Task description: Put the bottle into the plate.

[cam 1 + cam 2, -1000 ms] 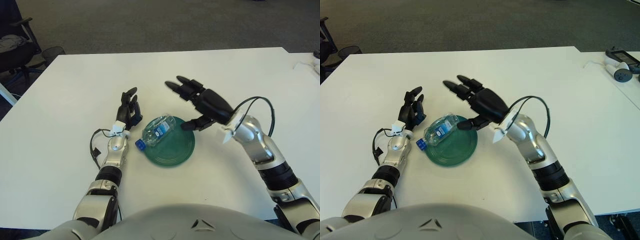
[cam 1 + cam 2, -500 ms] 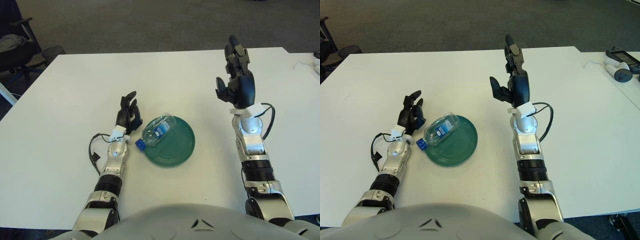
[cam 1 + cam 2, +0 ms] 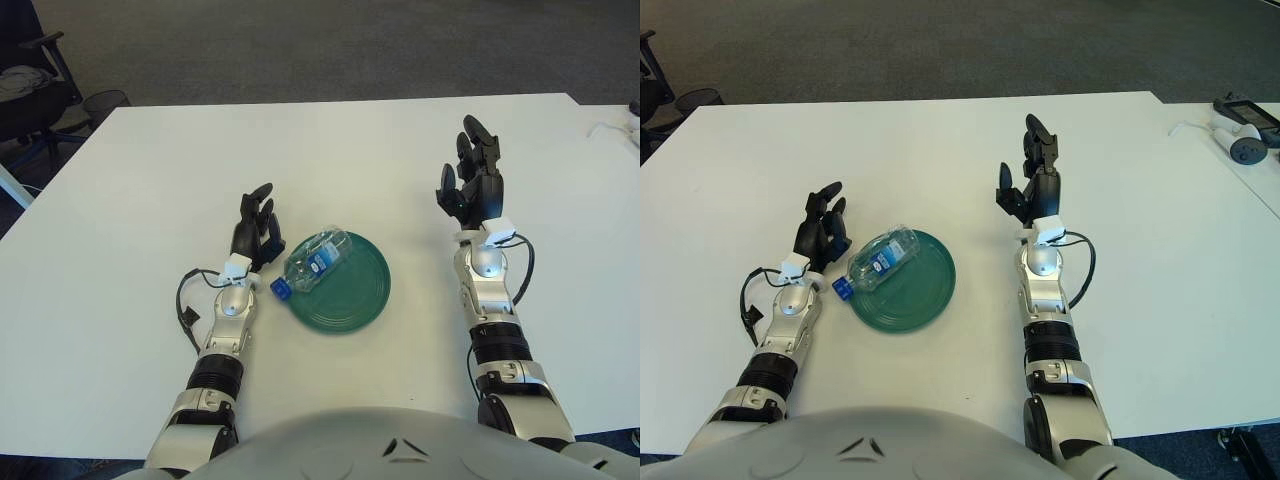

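Right hand raised off the table, forearm stretched forward, fingers spread and pointing away from the robot, holding nothing. Left hand low at the table surface, fingers loosely extended and a little apart, likewise empty; a black cable loops at its wrist. Just to the right of the left hand's fingertips lies the bottle, on its side, clear with a blue label, its blue cap end pointing back toward the robot and hanging past the near-left rim of the plate, the body resting across that rim onto the green plate. Bottle well to the left of the right hand, with the plate between them. Whether the left fingers touch the bottle cannot be told; a narrow gap seems to show. View differences: left eye shows a black office chair beyond the table's far-left corner; right eye shows a small white device on a neighbouring surface far right. Count: two hands, one bottle, one plate.
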Action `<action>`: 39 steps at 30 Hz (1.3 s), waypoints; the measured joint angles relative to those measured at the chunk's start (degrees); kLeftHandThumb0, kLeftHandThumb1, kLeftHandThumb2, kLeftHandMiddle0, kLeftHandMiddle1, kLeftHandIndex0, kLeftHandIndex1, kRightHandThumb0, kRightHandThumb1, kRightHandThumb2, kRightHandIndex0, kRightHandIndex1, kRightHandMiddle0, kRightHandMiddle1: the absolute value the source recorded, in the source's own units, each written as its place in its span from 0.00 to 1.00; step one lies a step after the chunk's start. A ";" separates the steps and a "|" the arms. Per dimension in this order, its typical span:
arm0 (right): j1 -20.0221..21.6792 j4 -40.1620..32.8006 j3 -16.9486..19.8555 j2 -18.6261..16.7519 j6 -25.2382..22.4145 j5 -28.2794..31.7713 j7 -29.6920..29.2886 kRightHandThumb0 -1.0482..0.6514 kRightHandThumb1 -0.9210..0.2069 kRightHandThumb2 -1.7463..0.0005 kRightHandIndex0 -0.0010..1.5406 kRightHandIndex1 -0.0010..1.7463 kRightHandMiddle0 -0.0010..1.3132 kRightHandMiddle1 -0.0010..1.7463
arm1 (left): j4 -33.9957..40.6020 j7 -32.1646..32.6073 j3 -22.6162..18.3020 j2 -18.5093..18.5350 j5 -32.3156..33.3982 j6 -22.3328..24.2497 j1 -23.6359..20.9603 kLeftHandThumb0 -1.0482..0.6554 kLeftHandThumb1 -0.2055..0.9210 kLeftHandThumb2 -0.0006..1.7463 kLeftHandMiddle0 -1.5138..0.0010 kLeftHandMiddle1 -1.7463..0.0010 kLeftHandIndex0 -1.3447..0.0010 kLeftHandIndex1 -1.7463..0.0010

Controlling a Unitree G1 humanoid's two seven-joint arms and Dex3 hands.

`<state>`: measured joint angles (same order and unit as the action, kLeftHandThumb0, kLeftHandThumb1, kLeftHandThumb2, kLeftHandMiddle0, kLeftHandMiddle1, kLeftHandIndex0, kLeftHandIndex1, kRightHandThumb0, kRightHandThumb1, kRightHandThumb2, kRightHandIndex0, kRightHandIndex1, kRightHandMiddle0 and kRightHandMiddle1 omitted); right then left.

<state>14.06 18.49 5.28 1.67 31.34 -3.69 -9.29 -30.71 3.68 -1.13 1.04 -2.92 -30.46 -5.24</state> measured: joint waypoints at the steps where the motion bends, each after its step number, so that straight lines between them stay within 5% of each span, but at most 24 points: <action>1: -0.07 0.14 0.00 -0.06 0.01 -0.07 -0.23 0.22 0.00 0.55 0.11 0.00 0.00 0.28 | 0.08 -0.02 0.00 0.03 0.01 0.06 0.09 0.12 1.00 0.54 0.74 0.98 1.00 0.51; 25: -5.32 8.51 0.69 0.88 4.51 -1.57 -1.96 0.22 0.00 0.54 0.12 0.01 0.00 0.25 | 1.36 -0.71 -0.09 -0.01 0.30 0.87 0.88 0.12 1.00 0.54 0.74 0.98 1.00 0.52; 39: -16.37 -1.53 -1.22 1.23 -5.07 -0.52 3.76 0.17 0.00 0.58 0.15 0.02 0.00 0.26 | 2.33 -0.67 -0.11 -0.11 0.20 1.93 1.04 0.12 1.00 0.54 0.73 0.98 1.00 0.51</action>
<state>-2.31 16.96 4.06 2.90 26.27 -4.21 -5.53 -28.38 3.00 -1.24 0.93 -2.72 -28.54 -4.20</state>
